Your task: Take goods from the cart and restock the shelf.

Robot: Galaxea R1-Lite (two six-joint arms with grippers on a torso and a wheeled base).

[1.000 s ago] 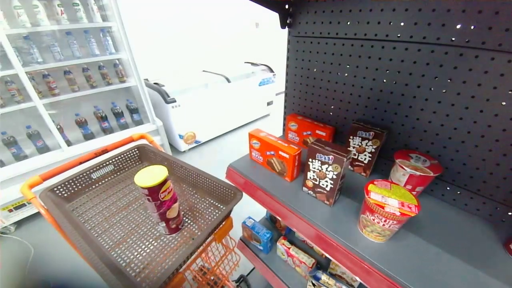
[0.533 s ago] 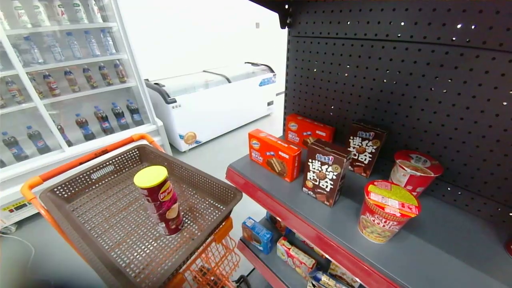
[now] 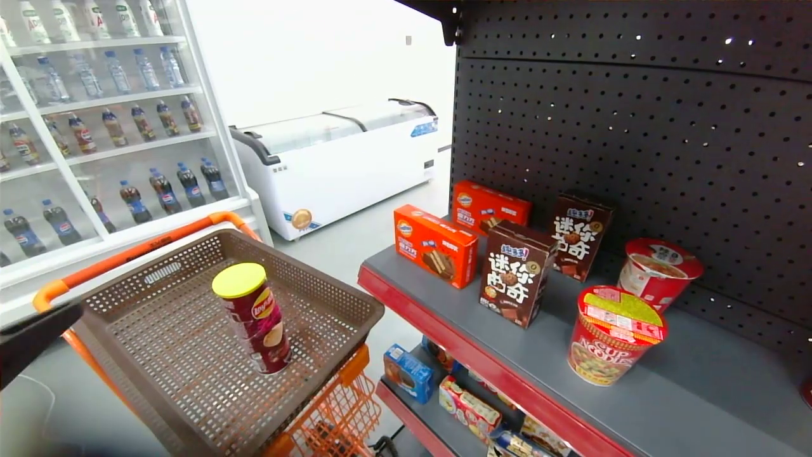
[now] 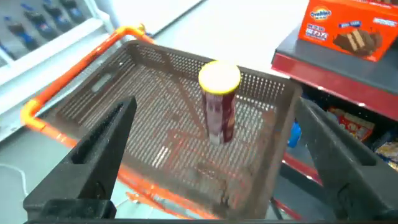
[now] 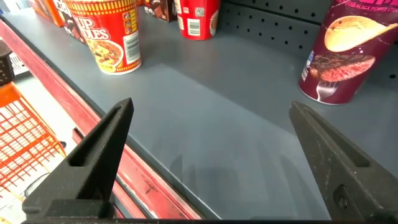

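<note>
Along our right side, the grey shelf board with a red front lip and black pegboard back [image 3: 698,393] is standing partly stocked. Our right gripper [image 5: 211,106] is hovering just above its bare stretch, jaws spread wide with nothing between them. A maroon chip tube with a steak picture [image 5: 345,53] is already standing on the board near it.

To our left, the brown perforated plastic basket on the orange-framed cart [image 3: 304,266] is holding the one item we are seeing there to move.

What is changing is our left arm [image 3: 32,336]. Over the last second its dark edge has been pushing into the head view at the lower left, across the corner of the cart's orange handle, while cart and goods are staying put. We are judging from this that the pick is only now beginning.

Our left gripper [image 4: 212,104] is hanging above the basket, jaws released and empty. It is framing the maroon cylindrical chip can with a yellow lid [image 3: 254,317], which is standing upright on the basket floor, untouched and apart from the fingers.
</note>
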